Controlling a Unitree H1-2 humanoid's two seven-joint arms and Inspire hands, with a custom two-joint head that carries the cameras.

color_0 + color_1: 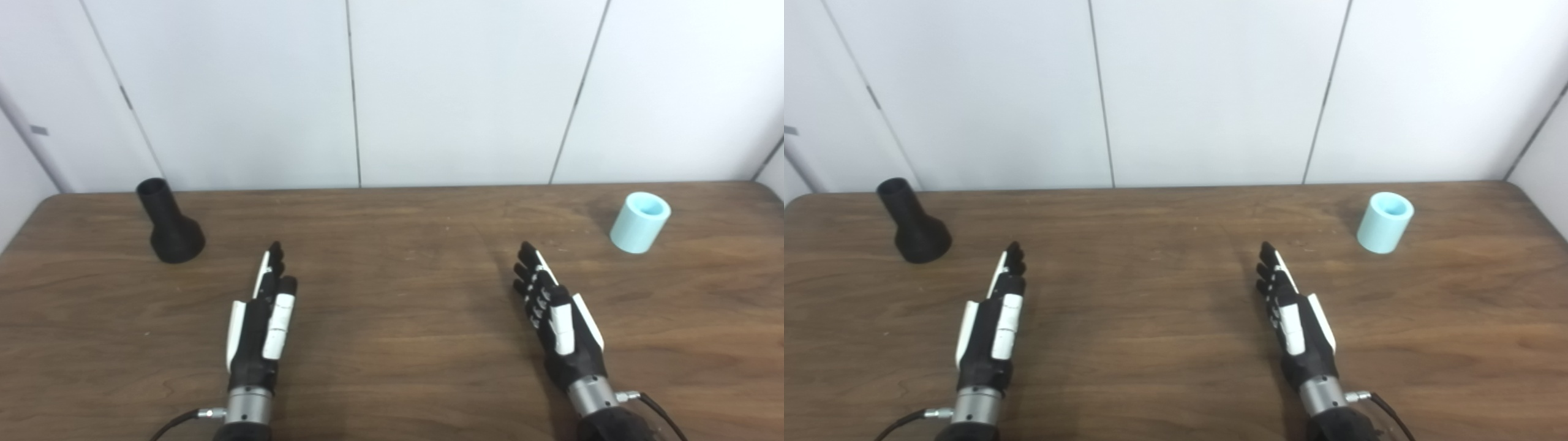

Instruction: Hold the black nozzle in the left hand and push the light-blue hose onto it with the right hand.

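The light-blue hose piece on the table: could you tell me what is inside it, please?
The light-blue hose stands upright on the table with its open end up. Only its pale inner wall shows; nothing visible sits inside, though the rim hides the bottom.
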